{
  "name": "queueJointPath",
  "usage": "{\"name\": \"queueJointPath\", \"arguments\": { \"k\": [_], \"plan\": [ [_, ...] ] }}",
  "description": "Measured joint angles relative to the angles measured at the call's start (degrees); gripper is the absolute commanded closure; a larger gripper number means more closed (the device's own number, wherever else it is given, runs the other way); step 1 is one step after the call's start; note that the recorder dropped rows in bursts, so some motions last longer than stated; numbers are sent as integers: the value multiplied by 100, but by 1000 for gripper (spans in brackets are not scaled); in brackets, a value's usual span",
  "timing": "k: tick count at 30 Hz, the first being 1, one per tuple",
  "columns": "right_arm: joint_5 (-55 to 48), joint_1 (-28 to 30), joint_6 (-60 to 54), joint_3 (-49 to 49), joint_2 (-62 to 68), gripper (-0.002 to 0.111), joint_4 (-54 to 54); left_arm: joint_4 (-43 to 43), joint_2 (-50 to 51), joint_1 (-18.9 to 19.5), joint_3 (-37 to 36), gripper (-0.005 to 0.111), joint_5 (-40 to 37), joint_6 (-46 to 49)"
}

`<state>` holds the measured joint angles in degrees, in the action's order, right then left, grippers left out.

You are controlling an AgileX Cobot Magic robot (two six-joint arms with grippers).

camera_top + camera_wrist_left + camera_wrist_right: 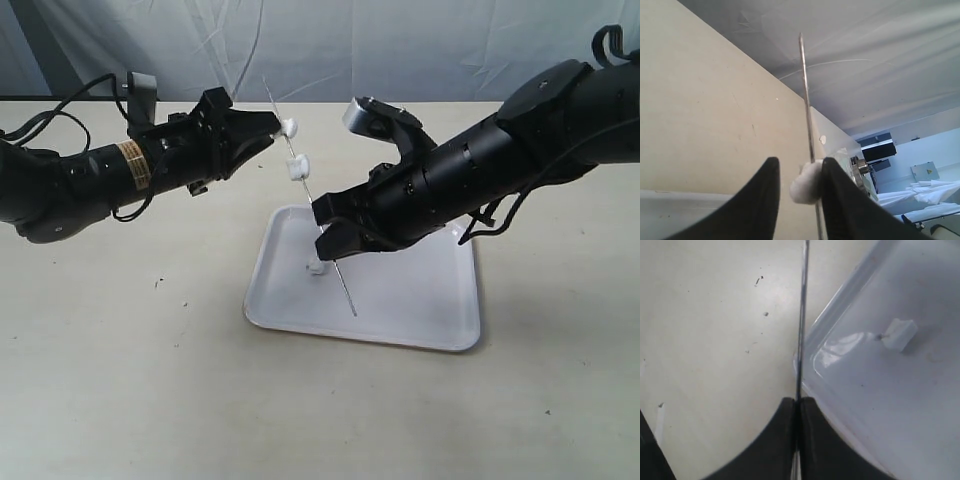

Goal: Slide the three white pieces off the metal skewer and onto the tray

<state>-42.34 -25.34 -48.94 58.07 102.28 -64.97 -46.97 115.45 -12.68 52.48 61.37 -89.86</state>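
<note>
The left arm reaches in nearly level from the left. Its left gripper [272, 127] is at the upper part of the metal skewer [310, 192], with the black fingers [765, 200] spread on either side of the rod. The top white piece [290, 127], soft-looking and lumpy, sits between them, touching 1 finger and clear of the other. The right arm slants down from the right, and the right gripper [328, 225] pinches the skewer lower down, fingers pressed together on it. The skewer is a thin, straight grey rod, tilted, with its lower tip over the tray [420, 300]. A middle white piece [298, 167] is threaded between the 2 grippers. A loose white piece [316, 266], small and blocky, lies on the glossy, round-cornered white tray, which rests on the matte, speckled worktop [120, 380].
</note>
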Motion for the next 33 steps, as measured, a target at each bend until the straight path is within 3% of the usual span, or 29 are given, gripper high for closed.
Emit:
{"name": "queueJointPath", "arguments": {
  "k": [7,12,33],
  "plan": [
    [-84,0,-11,71,0,109,-155,0,0,0,0,83,11,0],
    [-90,0,-11,71,0,109,-155,23,0,0,0,107,130,0],
    [-118,0,-68,80,0,109,-41,52,0,0,0,107,499,25]
  ]
}}
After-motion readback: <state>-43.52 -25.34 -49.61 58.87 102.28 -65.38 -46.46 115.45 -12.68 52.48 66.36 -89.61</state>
